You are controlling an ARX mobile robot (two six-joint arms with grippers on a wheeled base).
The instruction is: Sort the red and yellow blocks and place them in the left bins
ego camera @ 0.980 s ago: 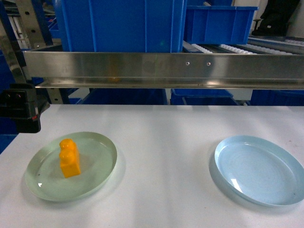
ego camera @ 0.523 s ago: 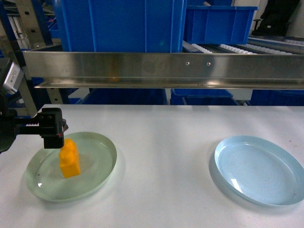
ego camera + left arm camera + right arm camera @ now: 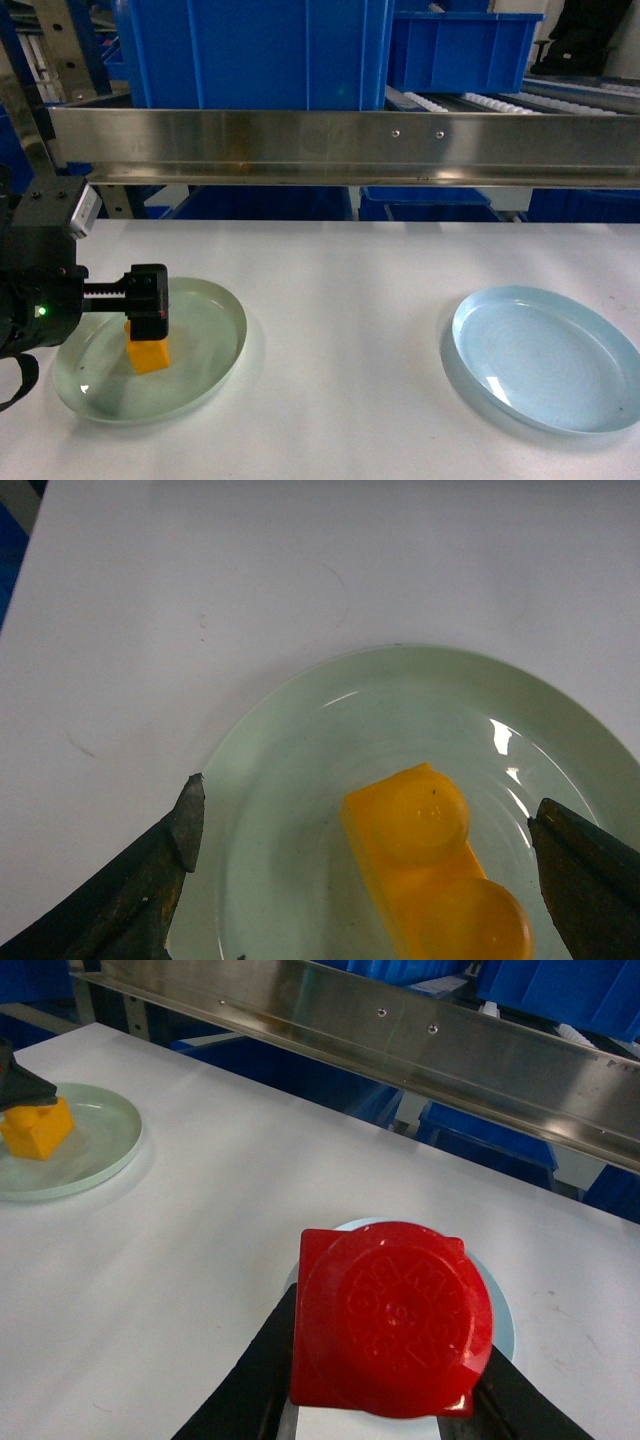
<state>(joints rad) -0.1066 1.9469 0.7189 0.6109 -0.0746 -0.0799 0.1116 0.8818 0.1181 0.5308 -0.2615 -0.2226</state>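
The yellow block (image 3: 150,355) (image 3: 435,870) stands in the pale green plate (image 3: 205,340) at the table's left. My left gripper (image 3: 150,302) (image 3: 367,805) hangs open right over it, with a dark finger on either side and neither touching it; in the head view it covers the block's studs. The red block (image 3: 390,1320) is pinched in my right gripper (image 3: 385,1380), above the pale blue plate (image 3: 503,1312). That gripper does not show in the head view. The large blue bins (image 3: 250,50) stand on the rack behind the table.
A steel rail (image 3: 340,145) runs across the table's far edge in front of the bins. Another blue crate (image 3: 460,50) sits further right on rollers. The pale blue plate (image 3: 545,355) lies at the right. White table (image 3: 340,300) stretches between the plates.
My left gripper has come in from the left edge, moving right and down until it sits over the yellow block. The block and both plates have stayed put.
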